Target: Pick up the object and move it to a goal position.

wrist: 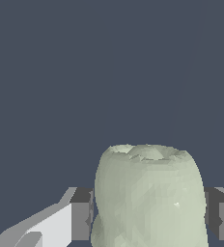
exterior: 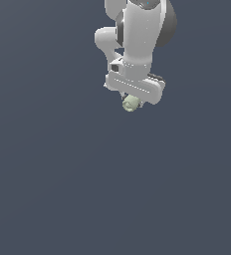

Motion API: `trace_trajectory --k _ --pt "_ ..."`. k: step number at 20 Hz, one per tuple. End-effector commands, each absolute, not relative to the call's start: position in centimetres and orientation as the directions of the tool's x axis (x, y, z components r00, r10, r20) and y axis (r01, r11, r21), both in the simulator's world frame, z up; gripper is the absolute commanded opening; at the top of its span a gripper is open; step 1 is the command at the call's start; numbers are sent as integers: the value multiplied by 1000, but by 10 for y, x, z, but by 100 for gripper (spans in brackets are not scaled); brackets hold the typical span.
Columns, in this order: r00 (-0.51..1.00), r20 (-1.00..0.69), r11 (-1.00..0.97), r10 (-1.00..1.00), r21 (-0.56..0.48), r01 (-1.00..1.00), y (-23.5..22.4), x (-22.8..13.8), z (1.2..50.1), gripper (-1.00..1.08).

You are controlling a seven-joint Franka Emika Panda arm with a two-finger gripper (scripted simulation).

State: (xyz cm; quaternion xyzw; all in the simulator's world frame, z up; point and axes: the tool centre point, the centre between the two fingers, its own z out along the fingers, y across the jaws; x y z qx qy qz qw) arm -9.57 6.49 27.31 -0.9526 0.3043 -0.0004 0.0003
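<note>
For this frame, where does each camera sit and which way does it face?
Exterior view: off the arm, apparently looking down at the arm, gripper and blob over a plain floor.
Wrist view: on the wrist, facing along the fingers, which flank the blob.
Shared: blob and gripper.

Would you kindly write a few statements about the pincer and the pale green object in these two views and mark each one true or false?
1. The pale green object sits between the two fingers of the pincer. True.
2. In the exterior view the object lies far from the arm, near the bottom of the picture. False: it shows just under the white pincer body, in the upper half.
3. The object is wider than the white pincer body. False: it is much narrower.
4. The object's surface is lumpy, with a dented end facing the wrist camera's background. True.
5. Several other objects surround it. False: only plain dark background shows.
</note>
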Motion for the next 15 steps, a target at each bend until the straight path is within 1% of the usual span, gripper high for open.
trace_trajectory --k 1,8,15 --pt "815 0 -815 -580 0 -580 64 -105 290 -100" --pt "815 1 -815 -580 1 -580 64 -119 321 -100" --pt "815 0 -815 -579 0 -579 64 -122 329 -100"
